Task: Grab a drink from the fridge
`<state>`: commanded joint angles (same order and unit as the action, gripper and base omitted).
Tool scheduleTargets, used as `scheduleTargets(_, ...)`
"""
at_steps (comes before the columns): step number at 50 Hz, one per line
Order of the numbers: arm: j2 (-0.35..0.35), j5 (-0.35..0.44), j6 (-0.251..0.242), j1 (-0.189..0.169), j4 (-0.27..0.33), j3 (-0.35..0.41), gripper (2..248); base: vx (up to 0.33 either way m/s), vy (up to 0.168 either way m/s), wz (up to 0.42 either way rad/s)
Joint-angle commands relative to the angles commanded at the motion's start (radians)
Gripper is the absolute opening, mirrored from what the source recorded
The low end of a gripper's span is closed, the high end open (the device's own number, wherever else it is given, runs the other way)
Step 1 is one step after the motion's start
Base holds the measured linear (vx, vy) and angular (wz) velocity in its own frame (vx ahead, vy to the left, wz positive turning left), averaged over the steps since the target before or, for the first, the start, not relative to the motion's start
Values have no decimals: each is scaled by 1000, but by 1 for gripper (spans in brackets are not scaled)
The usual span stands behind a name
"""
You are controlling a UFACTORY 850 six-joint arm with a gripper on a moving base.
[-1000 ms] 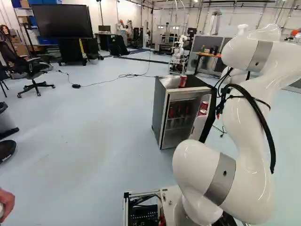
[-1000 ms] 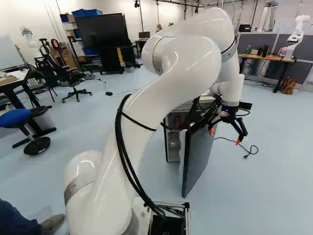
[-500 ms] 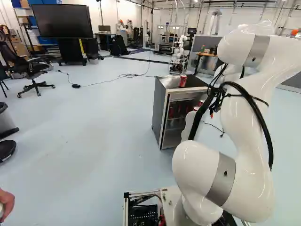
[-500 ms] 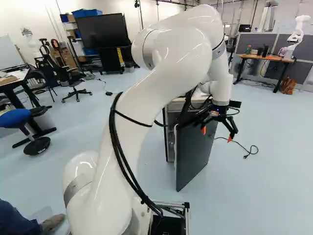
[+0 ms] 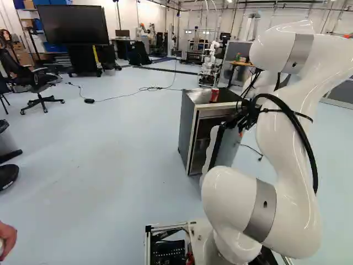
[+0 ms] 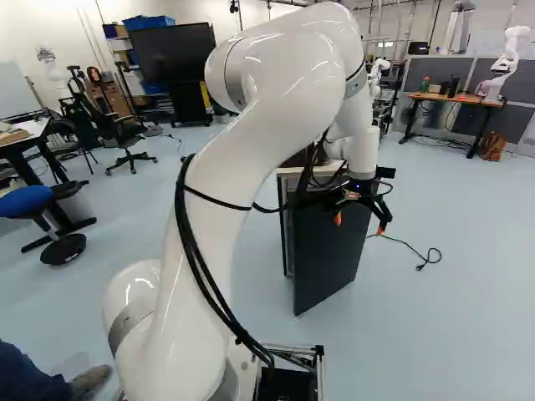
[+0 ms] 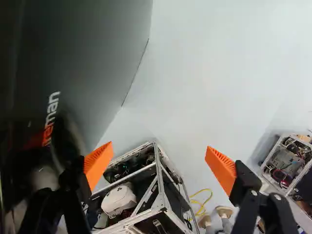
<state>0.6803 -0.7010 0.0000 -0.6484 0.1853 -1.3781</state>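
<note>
Fridge (image 5: 187,130) right of center in the left base view, door (image 6: 330,255) part-open. Task's thing: red can (image 5: 214,95), upright on the fridge top, upper right of center in the left base view. My hand (image 6: 359,224) is right of center in the right base view, at the door's upper part, fingers wide apart; can't tell if it touches the door. Wrist view: dark door panel beside one of my orange pads (image 7: 98,163), pale floor (image 7: 195,97) ahead of the hand, metal frame (image 7: 157,187) partly between the fingers. Plug (image 6: 420,266) on the floor, lower right of the right base view. Wooden-topped table (image 6: 458,98) and another robot (image 6: 506,60), upper right there.
</note>
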Motion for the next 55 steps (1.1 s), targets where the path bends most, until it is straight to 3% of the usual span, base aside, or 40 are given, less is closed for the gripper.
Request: scheduleTargets(55,-110,334,0,149,0,175,247,0,0,0)
